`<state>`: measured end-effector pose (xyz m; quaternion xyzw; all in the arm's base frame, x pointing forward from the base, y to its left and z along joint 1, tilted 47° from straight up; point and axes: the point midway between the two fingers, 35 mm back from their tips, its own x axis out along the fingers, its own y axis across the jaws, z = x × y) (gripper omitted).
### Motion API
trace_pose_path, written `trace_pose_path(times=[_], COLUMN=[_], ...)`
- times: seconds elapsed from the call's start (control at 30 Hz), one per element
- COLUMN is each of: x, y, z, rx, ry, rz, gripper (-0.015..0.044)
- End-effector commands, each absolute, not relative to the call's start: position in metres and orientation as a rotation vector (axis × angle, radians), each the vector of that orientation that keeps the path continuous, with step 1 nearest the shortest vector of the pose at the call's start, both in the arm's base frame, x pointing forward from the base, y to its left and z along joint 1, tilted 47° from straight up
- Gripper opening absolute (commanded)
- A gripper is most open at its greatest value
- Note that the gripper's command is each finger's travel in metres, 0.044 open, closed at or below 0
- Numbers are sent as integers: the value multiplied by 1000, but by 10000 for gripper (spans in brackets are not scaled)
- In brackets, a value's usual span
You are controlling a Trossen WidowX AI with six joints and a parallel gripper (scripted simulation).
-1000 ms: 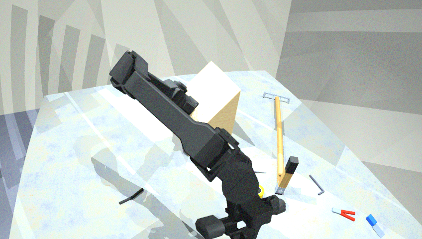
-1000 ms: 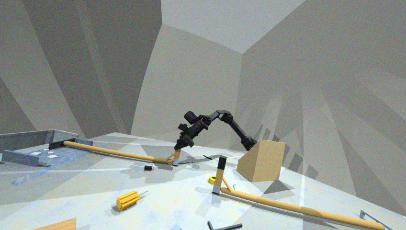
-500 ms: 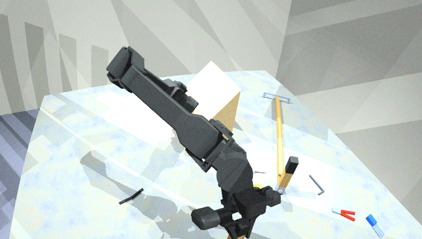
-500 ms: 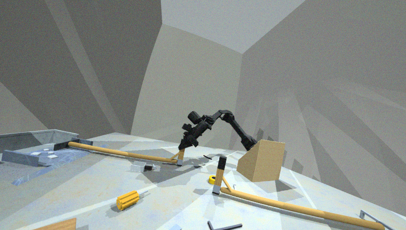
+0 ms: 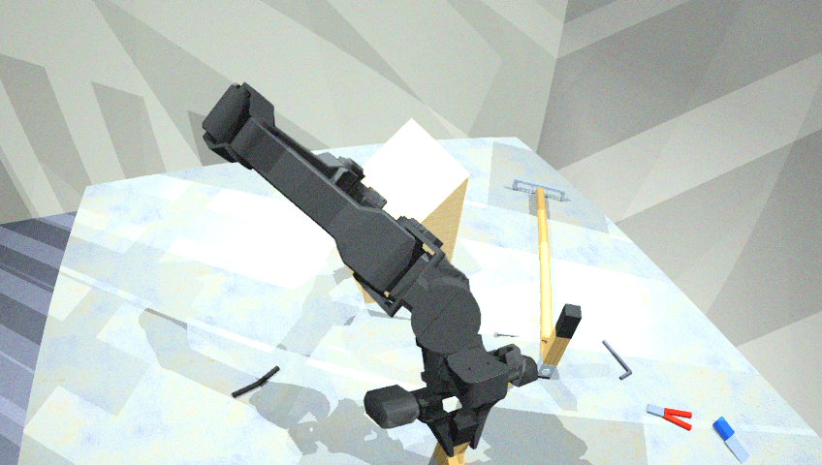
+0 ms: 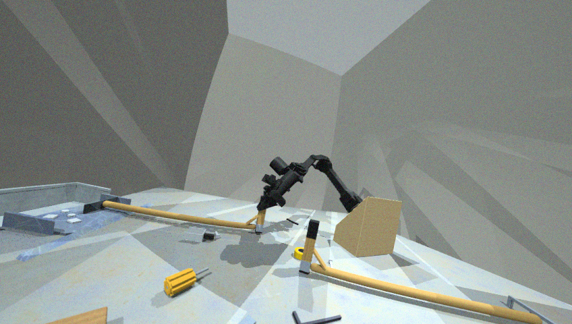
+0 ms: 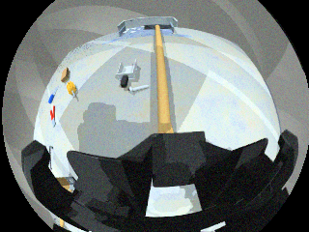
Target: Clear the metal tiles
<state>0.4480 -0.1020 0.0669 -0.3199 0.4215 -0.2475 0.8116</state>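
Evidently gripped the long scraper by its upright post, with fingers clenched, probably for reach and blade control. Lay, blade end, at two o'clock from the loose metal tiles in the exterior view. Needed clearing towards the catch box, seemingly. Noted the grey-and-black tool near the shaft, at eleven o'clock in the wrist view; risked a snag.

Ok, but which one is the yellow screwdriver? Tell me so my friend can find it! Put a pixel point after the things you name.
Find the big tan wedge-shaped block (image 6: 371,227) on the table. From the side camera, look left past the yellow ring (image 6: 298,253) to the front. The screwdriver (image 6: 180,282) (image 7: 71,88) lies there, the only thing with a fat, ridged yellow handle and thin grey shaft.
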Motion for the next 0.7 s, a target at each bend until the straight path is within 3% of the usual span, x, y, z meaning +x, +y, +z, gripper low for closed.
trace_pose_path(times=[0.0,0.67], x=[443,413], y=[-97,-91], z=[71,71], rx=[-680,-680], ry=[885,884], rz=[-526,-525], gripper=[0,0])
